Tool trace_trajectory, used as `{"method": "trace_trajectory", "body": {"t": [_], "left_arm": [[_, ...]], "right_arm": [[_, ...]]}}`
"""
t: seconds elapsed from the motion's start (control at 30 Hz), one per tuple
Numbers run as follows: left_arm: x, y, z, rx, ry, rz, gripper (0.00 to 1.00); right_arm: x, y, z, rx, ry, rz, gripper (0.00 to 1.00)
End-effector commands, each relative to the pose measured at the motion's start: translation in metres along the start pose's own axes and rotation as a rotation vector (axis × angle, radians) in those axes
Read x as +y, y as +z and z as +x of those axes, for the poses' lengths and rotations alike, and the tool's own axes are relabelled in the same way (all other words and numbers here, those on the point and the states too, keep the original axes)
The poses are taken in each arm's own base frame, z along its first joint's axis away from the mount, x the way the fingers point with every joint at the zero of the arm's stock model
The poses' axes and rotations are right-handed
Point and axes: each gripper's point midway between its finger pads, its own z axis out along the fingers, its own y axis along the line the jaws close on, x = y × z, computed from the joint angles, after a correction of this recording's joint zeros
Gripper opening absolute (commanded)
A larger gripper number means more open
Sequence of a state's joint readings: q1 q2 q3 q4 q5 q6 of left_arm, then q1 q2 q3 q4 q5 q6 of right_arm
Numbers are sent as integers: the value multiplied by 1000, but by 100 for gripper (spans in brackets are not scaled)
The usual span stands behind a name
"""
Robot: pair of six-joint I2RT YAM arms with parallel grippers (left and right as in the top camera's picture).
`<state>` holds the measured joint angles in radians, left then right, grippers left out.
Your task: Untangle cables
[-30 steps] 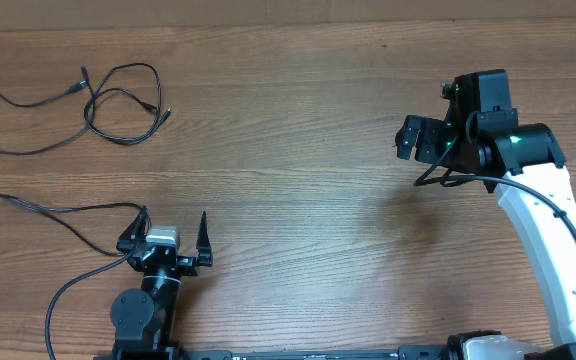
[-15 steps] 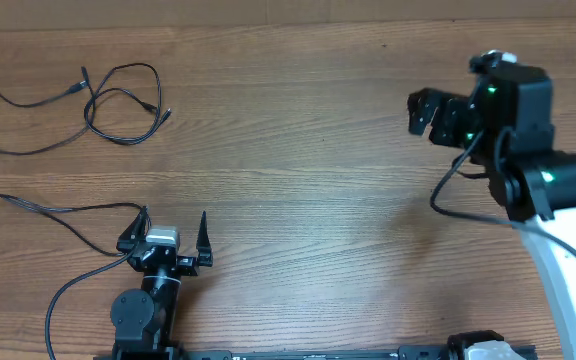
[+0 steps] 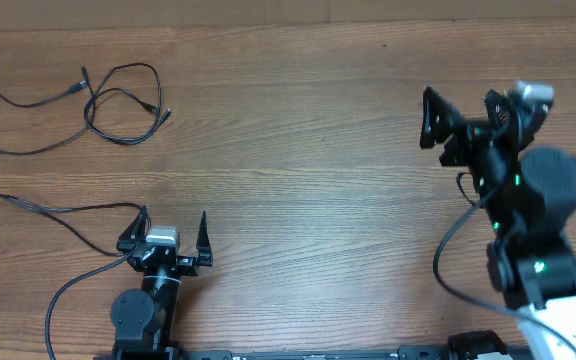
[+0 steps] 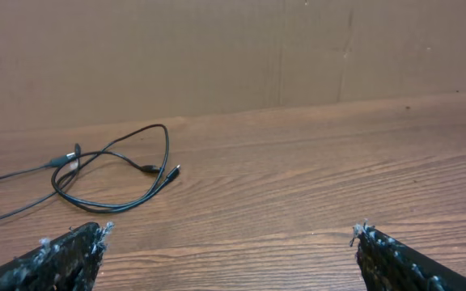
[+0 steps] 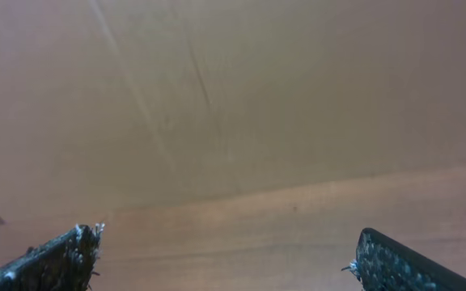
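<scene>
Upper left of the overhead frame: the cables (image 3: pixel 89 110) lie on the wooden table (image 3: pixel 298 200), both thin and black, and both run off the left edge.
Upper cable: the upper cable (image 4: pixel 167 149) curls into loose loops that cross one another. In the left wrist view it sits left of centre, far up the table, with a small plug end (image 4: pixel 174 169) pointing right.
Lower cable: the lower cable (image 3: pixel 68 210) lies at mid-left of the overhead frame, below the loops and apart from them. It stretches rightward to just beside the left gripper's fingers; whether it touches them cannot be told.
Left gripper: the left gripper (image 3: pixel 173 232) is at lower left of the overhead frame. Its fingers are spread wide with nothing between them, and it points up the table toward the loops. In its wrist view the left gripper (image 4: pixel 229 236) shows only its two dark tips at the bottom corners.
Right gripper: the right gripper (image 3: pixel 458 112) is at the right of the overhead frame, well apart from both cords. Its fingers are parted wide and hold nothing.
Right wrist view: the right gripper (image 5: pixel 225 234) faces a cardboard wall (image 5: pixel 217 97), with a strip of table below.
</scene>
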<state>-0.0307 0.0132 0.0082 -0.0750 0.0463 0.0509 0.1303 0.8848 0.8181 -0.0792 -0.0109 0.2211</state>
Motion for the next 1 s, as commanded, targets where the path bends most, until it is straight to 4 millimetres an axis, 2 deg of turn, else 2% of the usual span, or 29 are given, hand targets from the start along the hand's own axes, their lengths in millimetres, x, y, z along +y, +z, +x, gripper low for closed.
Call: {"method": "trace_trajectory", "body": {"t": [0.0,0.23,0.6,0.8,0.97], "left_arm": [[3,0,0,-3,-14,-17,100],[3,0,0,-3,-14,-17,100],[3,0,0,-3,-14,-17,100],[3,0,0,-3,-14,-17,100],[3,0,0,-3,-14,-17,100]], "right_arm": [[-8,-16,3,-96,-67,4,100],[-28,-41,26,-258,-78,7,100],[-54,-67,72,-309,-82,48,100],[-67,-84,85,-381,-79,91,100],[-74,-89,94,-372,-77,125,100]]}}
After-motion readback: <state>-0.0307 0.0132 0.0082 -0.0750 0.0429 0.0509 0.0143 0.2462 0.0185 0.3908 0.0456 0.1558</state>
